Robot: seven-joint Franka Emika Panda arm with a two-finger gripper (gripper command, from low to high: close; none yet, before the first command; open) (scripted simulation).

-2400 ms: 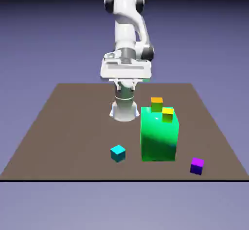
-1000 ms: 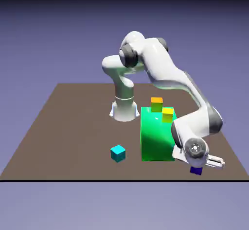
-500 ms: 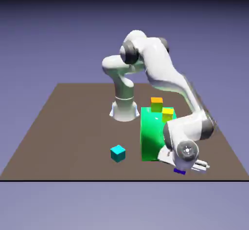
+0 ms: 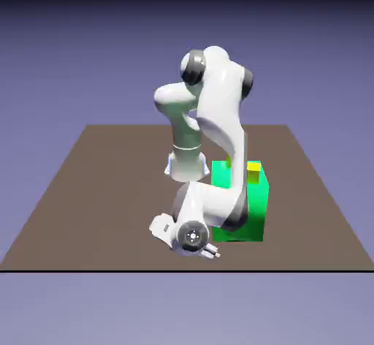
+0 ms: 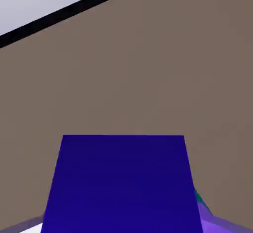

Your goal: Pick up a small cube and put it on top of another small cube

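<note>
The small cube point(image 5: 118, 182) fills the lower middle of the hand view, showing one dark blue-purple side. It sits between my fingertips and hides them. In the exterior view my gripper point(image 4: 210, 251) hangs low over the table's front, just left of the big green block point(image 4: 254, 206), shut on the small cube, which the hand hides there. The other small cube is hidden behind the forearm.
A yellow-topped cube point(image 4: 253, 169) stands on the green block's top. The brown table point(image 4: 88, 190) spreads to the exterior view's left. The table's black edge point(image 5: 74, 11) crosses the top of the hand view, and a sliver of teal point(image 5: 198, 197) shows beside the held cube.
The gripper closed on the small cube at the table's front right. The arm then swung it toward the exterior view's left, in front of the green block, now covering the cyan and orange-topped cubes.
</note>
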